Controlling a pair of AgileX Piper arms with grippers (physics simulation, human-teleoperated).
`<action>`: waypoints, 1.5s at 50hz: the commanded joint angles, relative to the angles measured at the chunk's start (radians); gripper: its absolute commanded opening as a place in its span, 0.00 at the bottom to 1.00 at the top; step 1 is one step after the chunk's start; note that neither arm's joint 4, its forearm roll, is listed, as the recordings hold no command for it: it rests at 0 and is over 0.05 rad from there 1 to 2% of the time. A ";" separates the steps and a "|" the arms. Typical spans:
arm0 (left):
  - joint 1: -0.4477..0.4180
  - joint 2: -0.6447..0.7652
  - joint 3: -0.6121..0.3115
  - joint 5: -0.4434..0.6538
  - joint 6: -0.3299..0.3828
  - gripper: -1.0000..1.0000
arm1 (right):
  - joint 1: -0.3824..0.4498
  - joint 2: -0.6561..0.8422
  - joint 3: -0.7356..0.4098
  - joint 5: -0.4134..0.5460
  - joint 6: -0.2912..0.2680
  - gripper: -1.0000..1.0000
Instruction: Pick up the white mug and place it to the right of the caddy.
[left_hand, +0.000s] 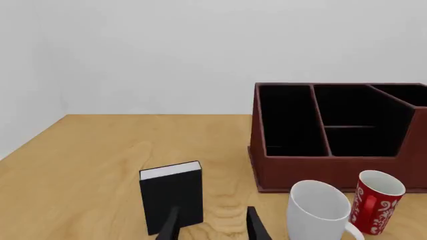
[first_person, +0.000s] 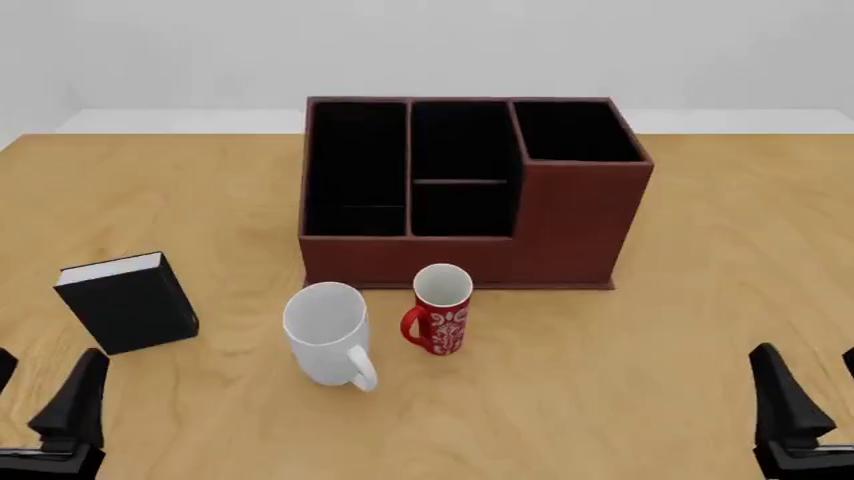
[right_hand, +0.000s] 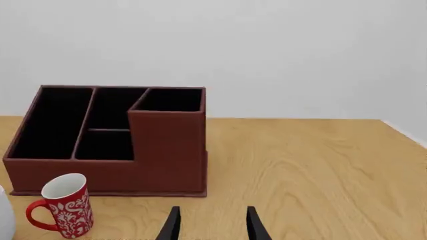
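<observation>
The white mug (first_person: 327, 330) stands upright in front of the caddy (first_person: 561, 240), its handle toward the near side. The caddy is a dark reddish-brown box with black compartments, taller at its right end. My left gripper (first_person: 40, 400) is open near the front left edge, well left of the mug. My right gripper (first_person: 814, 400) is open at the front right, far from the mug. The left wrist view shows the white mug (left_hand: 319, 207), the caddy (left_hand: 320, 170) and the open left gripper (left_hand: 212, 227). The right wrist view shows the caddy (right_hand: 167, 150) and the open right gripper (right_hand: 212, 227).
A red patterned mug (first_person: 441, 310) stands just right of the white mug, close to the caddy's front wall. A black book (first_person: 127, 300) stands upright at the left, just beyond my left gripper. Bare wooden table (first_person: 721, 290) lies right of the caddy.
</observation>
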 joint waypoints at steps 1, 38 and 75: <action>0.000 0.005 -0.003 -0.001 0.000 1.00 | -0.013 0.034 0.012 -0.019 0.020 1.00; 0.000 0.005 -0.003 -0.001 0.000 1.00 | 0.187 -0.010 -0.306 0.285 -0.054 1.00; 0.000 0.005 -0.003 -0.001 0.000 1.00 | 0.428 0.358 -0.718 0.484 -0.342 1.00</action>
